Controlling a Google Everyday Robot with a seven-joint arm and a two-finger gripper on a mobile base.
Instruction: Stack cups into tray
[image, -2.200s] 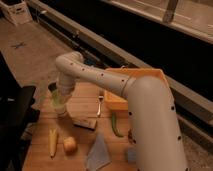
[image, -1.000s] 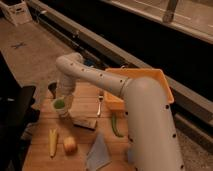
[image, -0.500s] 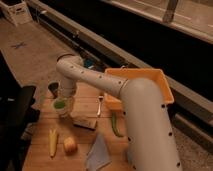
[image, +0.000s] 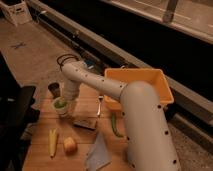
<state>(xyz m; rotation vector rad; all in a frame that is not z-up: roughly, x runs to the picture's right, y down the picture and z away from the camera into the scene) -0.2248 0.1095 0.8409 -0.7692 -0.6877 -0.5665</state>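
My gripper (image: 63, 101) is at the left of the wooden table, right at the wide white cup (image: 62, 110). The translucent green cup (image: 59, 104) sits in the mouth of the white cup, under the gripper. The small dark brown cup (image: 54, 89) stands just behind and left of them, apart from the gripper. The yellow-orange tray (image: 161, 95) stands at the back right of the table, partly hidden by my arm.
On the wooden table (image: 82, 105) lie a yellow corn-like piece (image: 52, 142), a round orange fruit (image: 70, 145), a small flat box (image: 85, 122), a green pepper (image: 115, 125) and a grey cloth (image: 98, 153). A dark chair (image: 12, 117) stands at the left.
The gripper has come down a little with the green cup, from above the white cup to its mouth. The brown cup still stands behind it.
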